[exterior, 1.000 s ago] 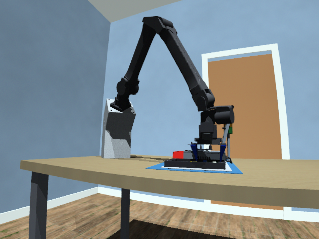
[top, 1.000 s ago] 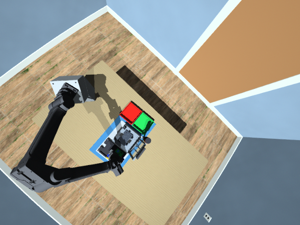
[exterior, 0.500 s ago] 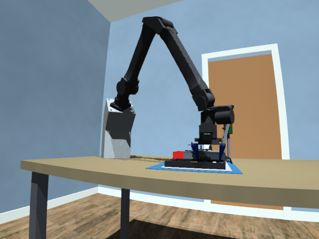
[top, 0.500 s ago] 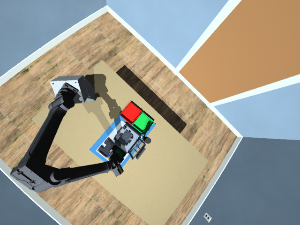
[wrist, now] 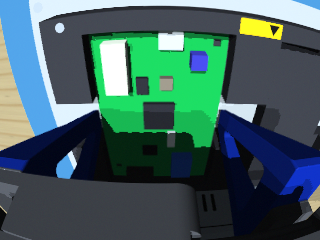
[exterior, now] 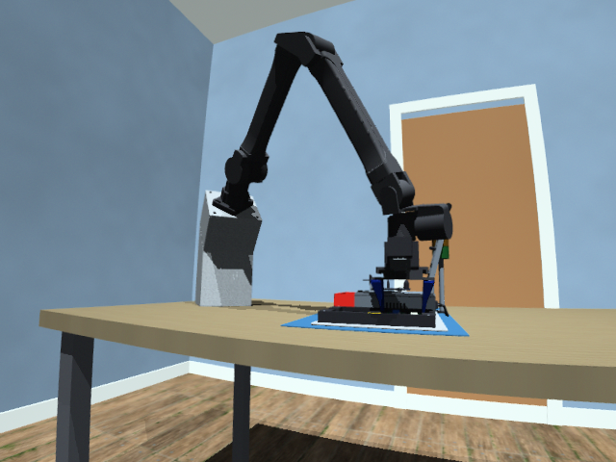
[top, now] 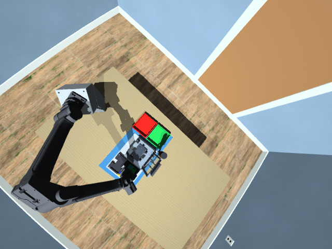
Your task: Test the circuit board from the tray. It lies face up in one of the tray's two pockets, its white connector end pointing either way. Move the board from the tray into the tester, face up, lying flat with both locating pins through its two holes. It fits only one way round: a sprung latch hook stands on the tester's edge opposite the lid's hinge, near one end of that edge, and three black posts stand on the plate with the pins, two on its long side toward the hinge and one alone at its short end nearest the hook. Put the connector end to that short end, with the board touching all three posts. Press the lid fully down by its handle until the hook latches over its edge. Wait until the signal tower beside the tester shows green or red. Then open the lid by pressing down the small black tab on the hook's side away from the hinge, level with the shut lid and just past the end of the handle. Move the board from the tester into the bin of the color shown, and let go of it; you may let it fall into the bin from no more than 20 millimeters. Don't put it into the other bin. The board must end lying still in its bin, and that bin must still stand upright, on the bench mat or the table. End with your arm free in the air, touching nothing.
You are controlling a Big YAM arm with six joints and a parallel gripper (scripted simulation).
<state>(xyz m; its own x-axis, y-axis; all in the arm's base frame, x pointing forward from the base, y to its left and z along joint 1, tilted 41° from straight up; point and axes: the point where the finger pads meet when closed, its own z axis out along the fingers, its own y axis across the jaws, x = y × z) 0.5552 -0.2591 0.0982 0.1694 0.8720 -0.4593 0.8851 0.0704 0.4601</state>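
Wrist view: thin, stiff, light green circuit board (wrist: 159,103) in black tray (wrist: 267,76), best pinched by long edges; blue-fingered pincer (wrist: 160,154) spread, empty.

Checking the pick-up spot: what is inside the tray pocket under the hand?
A green circuit board lies face up in the tray pocket, between the open hand's blue fingers. Its near end is hidden by the hand.

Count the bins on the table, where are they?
2. The red bin sits at the far end of the blue mat, and the green bin touches its side, nearer the signal tower. None looks hidden.
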